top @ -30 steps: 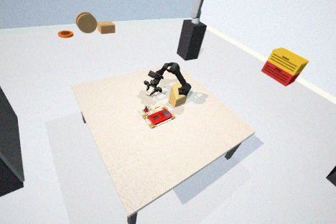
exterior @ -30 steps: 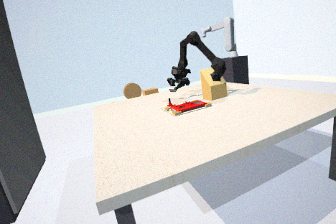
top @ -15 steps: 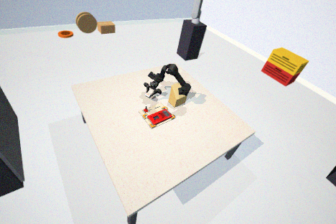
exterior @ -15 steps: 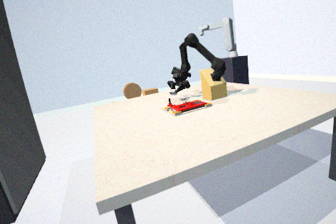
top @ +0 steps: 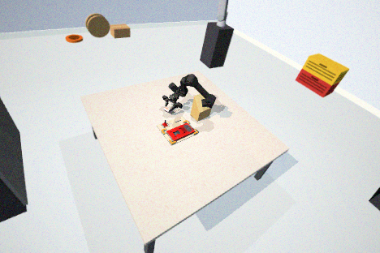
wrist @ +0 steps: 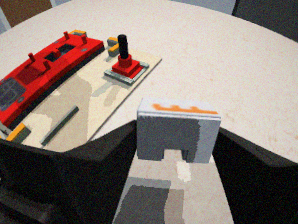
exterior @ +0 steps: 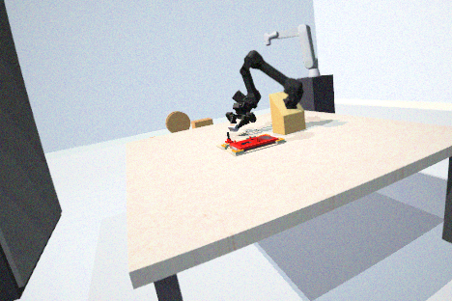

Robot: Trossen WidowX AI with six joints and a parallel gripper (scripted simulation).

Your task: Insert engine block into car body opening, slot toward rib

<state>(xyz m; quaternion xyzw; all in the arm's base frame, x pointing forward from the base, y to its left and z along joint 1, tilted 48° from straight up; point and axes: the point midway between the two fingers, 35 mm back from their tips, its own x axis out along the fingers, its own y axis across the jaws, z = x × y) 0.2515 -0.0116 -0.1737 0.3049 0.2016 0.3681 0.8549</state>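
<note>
My gripper (top: 171,108) (exterior: 237,126) (wrist: 174,128) is shut on the engine block (wrist: 167,131), a grey block with orange marks on top. Its slot shows at the lower edge in the wrist view. The block is held above the table, behind the car body in the top and exterior views and apart from it. The red car body (top: 185,131) (exterior: 256,143) (wrist: 92,45) lies on a pale board (wrist: 102,105). Dark openings show in its top at the upper left of the wrist view. The rib cannot be told clearly.
A red piece with an upright black peg (top: 165,124) (wrist: 124,67) stands at the board's corner, between car body and gripper in the wrist view. Yellow corner stops surround the car body. A thin grey bar (wrist: 60,126) lies on the board. A wooden block (top: 199,109) (exterior: 286,123) stands near the arm's base.
</note>
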